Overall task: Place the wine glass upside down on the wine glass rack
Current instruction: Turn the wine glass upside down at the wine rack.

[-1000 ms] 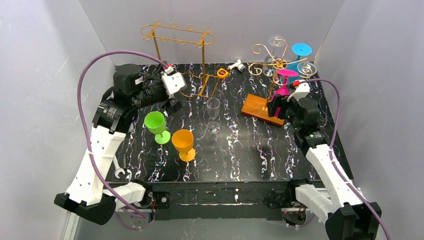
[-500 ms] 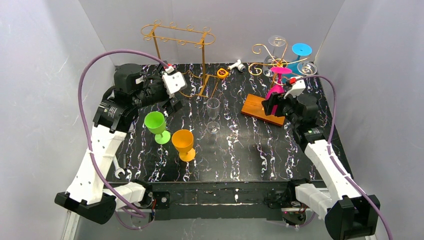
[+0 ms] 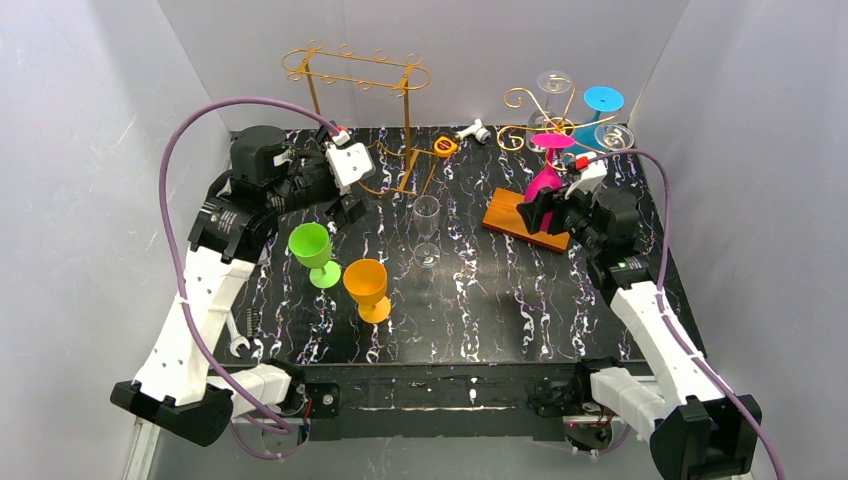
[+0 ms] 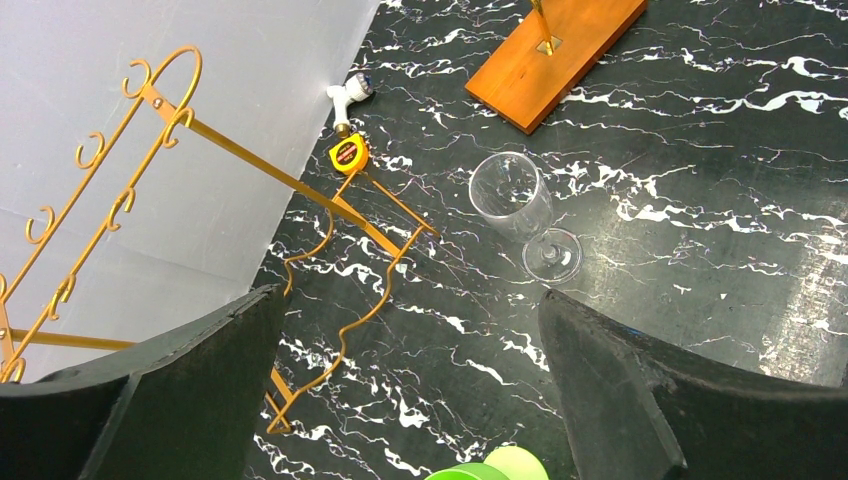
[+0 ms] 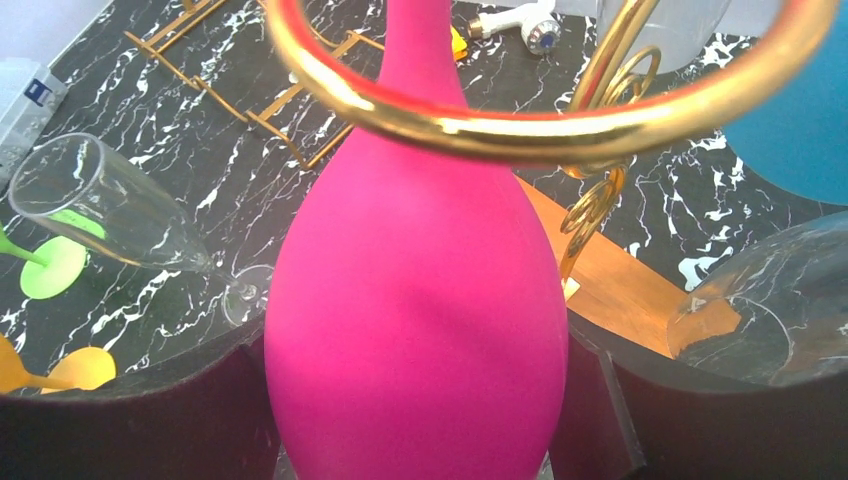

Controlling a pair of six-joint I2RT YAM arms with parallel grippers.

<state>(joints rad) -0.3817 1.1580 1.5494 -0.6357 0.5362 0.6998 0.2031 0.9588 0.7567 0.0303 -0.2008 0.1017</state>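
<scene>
Gold rack loop [image 5: 540, 125] across pink glass [image 5: 415, 330]

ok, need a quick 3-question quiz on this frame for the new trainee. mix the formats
1. True or false: the left gripper is shut on a glass.
2. Multiple choice: what is the right gripper shut on? A. wrench B. pink glass C. tape measure
3. Short answer: how many glasses stand upright on the table?

Key
1. False. Its jaws are open and hold nothing.
2. B. It holds the glass bowl down, base up.
3. Three: the green glass, the orange glass and the clear flute.
</scene>
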